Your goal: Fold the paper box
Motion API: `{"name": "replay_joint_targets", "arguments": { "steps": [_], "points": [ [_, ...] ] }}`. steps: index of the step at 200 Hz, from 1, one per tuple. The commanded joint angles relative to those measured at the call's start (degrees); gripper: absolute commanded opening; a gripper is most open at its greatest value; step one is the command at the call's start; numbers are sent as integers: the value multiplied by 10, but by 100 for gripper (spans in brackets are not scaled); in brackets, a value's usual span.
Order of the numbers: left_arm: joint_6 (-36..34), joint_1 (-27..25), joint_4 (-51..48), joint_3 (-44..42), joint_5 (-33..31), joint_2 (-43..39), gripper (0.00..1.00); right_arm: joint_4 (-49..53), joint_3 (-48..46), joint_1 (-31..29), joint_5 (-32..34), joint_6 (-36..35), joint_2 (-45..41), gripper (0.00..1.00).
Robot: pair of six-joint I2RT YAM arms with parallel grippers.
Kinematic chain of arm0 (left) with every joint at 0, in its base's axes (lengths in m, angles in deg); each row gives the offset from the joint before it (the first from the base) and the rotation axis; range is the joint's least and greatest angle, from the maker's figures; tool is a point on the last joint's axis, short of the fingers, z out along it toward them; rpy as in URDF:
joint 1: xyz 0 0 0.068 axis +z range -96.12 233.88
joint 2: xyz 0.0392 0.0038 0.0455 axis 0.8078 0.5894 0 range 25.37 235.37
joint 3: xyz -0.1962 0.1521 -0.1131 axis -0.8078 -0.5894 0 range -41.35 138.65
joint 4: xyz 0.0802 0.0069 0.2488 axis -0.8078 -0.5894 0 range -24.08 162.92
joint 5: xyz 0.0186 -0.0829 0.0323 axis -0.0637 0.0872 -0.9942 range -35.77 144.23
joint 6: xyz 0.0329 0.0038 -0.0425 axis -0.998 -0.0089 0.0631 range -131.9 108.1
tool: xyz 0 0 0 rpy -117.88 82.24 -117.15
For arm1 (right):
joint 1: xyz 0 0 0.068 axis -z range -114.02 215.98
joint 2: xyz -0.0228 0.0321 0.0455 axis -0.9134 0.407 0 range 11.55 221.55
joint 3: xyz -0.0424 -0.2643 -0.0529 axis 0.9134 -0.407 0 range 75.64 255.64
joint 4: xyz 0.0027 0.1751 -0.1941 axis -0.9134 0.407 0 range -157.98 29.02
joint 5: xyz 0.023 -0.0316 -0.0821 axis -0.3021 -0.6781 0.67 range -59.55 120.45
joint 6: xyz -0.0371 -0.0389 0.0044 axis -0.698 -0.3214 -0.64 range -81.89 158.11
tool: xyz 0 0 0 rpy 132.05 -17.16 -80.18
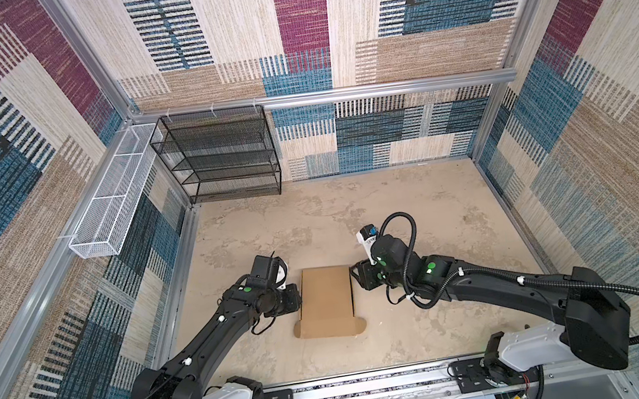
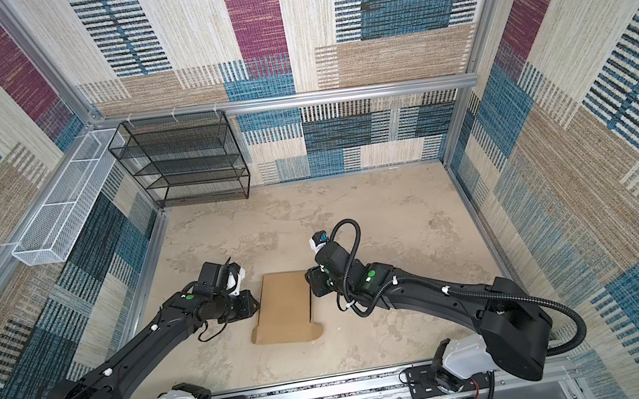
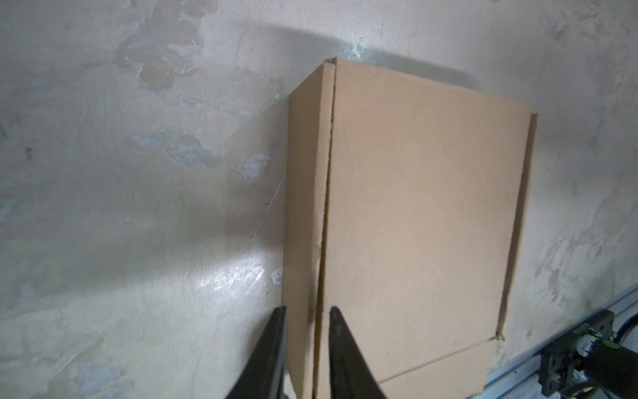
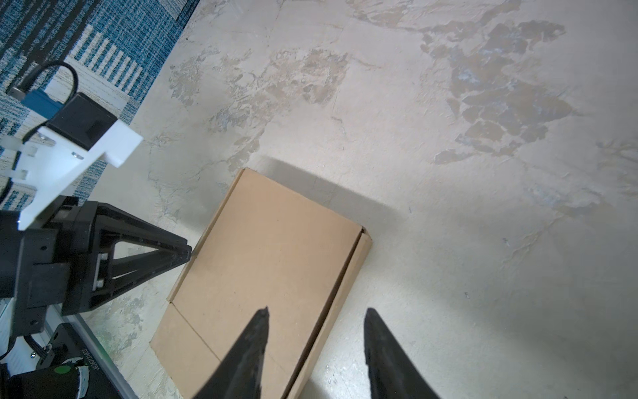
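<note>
DESK TRIAL: A brown cardboard box [image 1: 326, 298] lies folded shut in the middle of the desk [image 1: 416, 213], framed by two black robot arms in both top views. Its top panel [image 3: 414, 224] lies flat, and a flap [image 1: 328, 328] with rounded corners juts out along the desk from the end nearest the rail [image 1: 376, 386] that carries the arms.

The left fingers [image 1: 299, 296] meet the box's left edge about halfway along. In the left wrist view one finger [image 3: 272, 345] sits outside the left side wall [image 3: 303, 207] and the other [image 3: 345, 355] over the top panel, drawn in close on either side of that wall. Whether they actually pinch it cannot be told.

The right fingers [image 1: 354, 277] stand at the box's right edge, toward its far corner, and are spread apart. The right wrist view shows one finger [image 4: 252, 345] above the top panel and the other [image 4: 383, 352] above bare desk, the right side wall [image 4: 345, 293] below the gap between them.

A black mesh rack [image 1: 219, 155] stands in the far left corner, with a white mesh basket [image 1: 113, 202] fixed along the left wall beside it.
</note>
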Motion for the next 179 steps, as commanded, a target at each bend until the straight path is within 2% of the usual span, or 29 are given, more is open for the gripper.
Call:
{"name": "replay_joint_targets", "arguments": {
  "steps": [1,73,122,136,156,179],
  "points": [
    [-7,1,8,-5,-1,-1,22,-20,-5,-1,-3,13,-6,47],
    [0,1,31,-26,7,7,22,-20,-10,0,-3,17,-6,46],
    [7,1,40,-34,3,1,8,-21,-13,0,-22,24,-6,47],
    [12,1,45,-38,2,-3,6,-23,-20,0,-34,34,-10,51],
    [18,1,54,-47,-1,-12,0,-33,-41,0,-54,55,-25,64],
    [22,1,61,-55,-1,-24,0,-49,-66,1,-76,80,-43,74]
  ]
}}
